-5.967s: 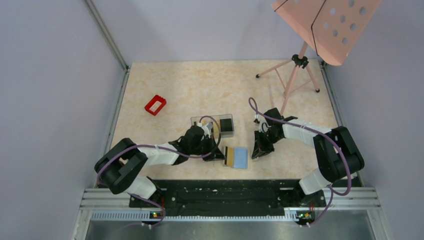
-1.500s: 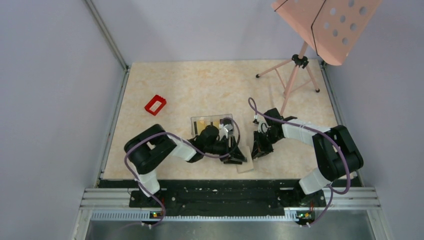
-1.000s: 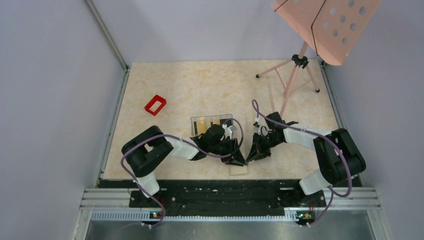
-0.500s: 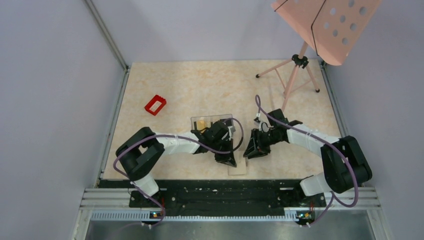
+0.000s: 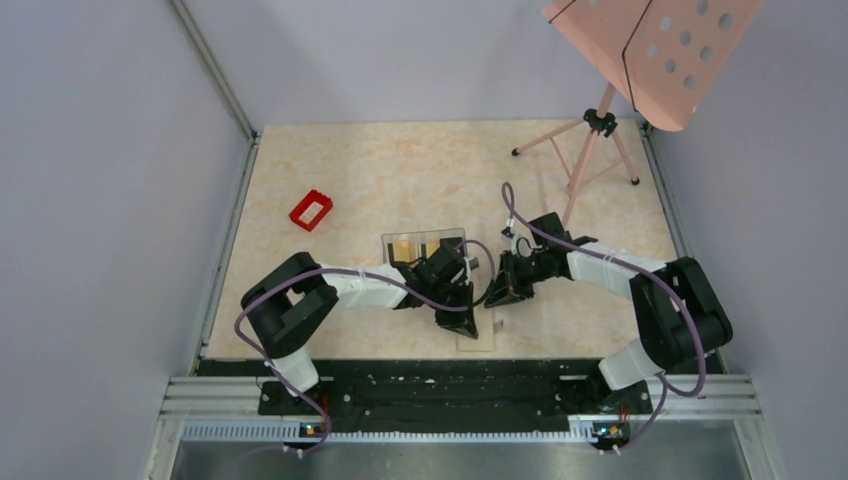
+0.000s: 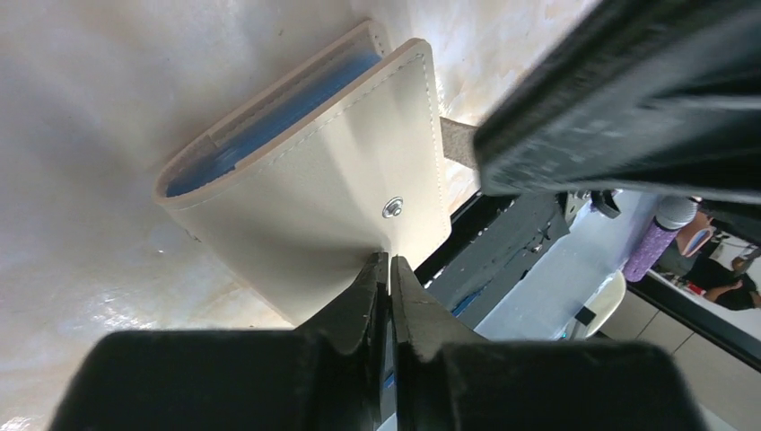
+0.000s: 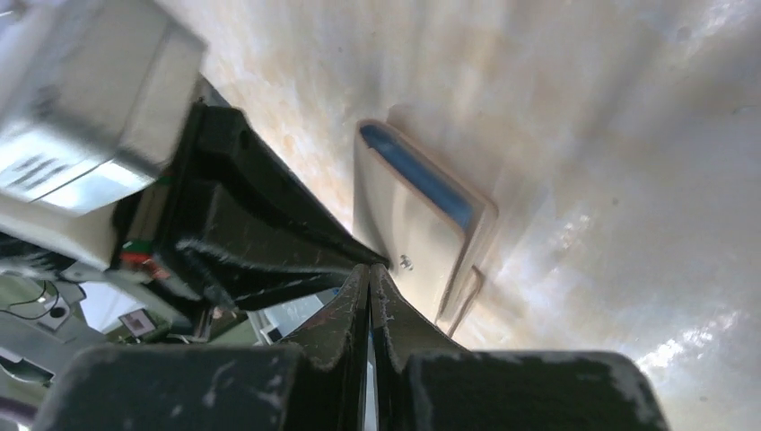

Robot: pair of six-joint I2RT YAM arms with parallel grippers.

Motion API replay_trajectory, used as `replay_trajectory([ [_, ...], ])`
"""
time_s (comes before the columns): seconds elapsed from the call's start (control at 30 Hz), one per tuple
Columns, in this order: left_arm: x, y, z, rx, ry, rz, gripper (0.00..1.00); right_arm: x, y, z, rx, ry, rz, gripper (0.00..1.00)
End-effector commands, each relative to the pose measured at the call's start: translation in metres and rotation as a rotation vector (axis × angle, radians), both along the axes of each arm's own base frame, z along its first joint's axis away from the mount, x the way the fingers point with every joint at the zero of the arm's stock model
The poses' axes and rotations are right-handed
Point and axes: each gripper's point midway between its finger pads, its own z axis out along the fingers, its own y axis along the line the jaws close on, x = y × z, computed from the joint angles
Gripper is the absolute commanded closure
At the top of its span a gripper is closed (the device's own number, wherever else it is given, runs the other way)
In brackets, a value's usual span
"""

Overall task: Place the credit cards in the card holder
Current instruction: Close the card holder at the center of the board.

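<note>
we see the card holder (image 6: pixel 314 197) folded flat, snap up, blue mouth away from the left gripper (image 6: pixel 389 265); right gripper (image 7: pixel 369 269) by the snap, both jaws pinched closed, empty

Beige table (image 5: pixel 400 160): card holder (image 5: pixel 477 336), box (image 5: pixel 418 242), frame (image 5: pixel 311 210)

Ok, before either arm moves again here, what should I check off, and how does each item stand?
1. Card holder folded over: ok, blue lining shows only along its edge.
2. Snap fastened: not ok, the stud sits bare on the outer face.
3. Left gripper free of load: ok, shut, tips at the holder's edge.
4. Right gripper free of load: ok, shut, nothing between its fingers.
5. All cards loaded: not ok, a yellow card lies in the clear box.
</note>
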Motion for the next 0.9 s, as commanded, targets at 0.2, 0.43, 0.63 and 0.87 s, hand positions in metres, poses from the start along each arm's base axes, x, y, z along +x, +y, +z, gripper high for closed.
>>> replay_trajectory([
  [0.2,0.013,-0.040,0.049,-0.213,-0.047,0.027,0.66,0.007,0.004,-0.038,-0.039,0.047,0.015,1.00],
  [0.43,0.018,-0.056,0.053,-0.118,-0.059,0.012,0.57,0.007,0.001,-0.043,-0.066,0.062,0.004,1.00],
  [0.63,0.017,-0.058,0.039,-0.013,-0.069,-0.019,0.56,0.007,0.000,-0.042,-0.069,0.063,0.001,1.00],
  [0.87,0.021,-0.056,0.029,0.065,-0.083,-0.031,0.62,0.008,0.001,-0.041,-0.065,0.063,0.000,1.00],
])
